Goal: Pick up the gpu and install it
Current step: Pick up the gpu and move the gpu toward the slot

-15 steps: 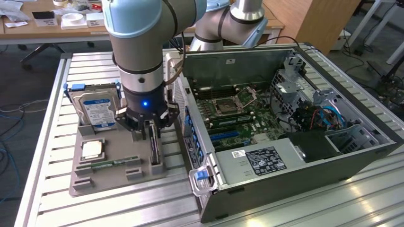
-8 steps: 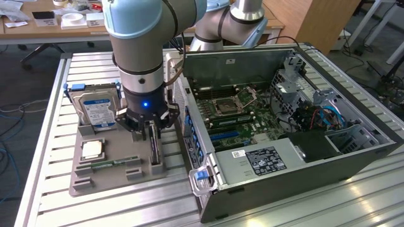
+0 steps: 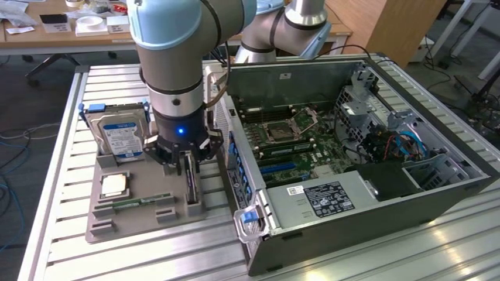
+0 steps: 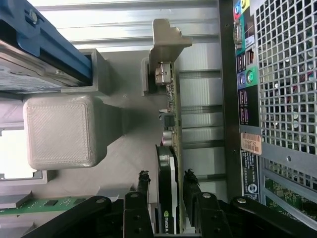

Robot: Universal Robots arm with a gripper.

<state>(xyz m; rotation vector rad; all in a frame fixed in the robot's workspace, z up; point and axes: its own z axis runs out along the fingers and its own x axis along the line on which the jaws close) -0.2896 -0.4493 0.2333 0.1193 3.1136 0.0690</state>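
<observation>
Your gripper (image 4: 167, 177) straddles the graphics card (image 4: 171, 144) standing on edge in the gray tray (image 3: 144, 221), jaws parted, not clamping it.

The gpu (image 4: 169, 148) is standing on its edge in a gray holder (image 4: 130, 154). The gripper (image 4: 167, 182) is reaching around it, fingers (image 4: 144, 184) apart.

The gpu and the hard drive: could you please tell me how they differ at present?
The gpu is thin and dark; the hard drive is thicker, silver, blue-labelled. The gripper straddles the gpu, while the hard drive stands apart from it. Both stand on edge in the grey holder.
</observation>
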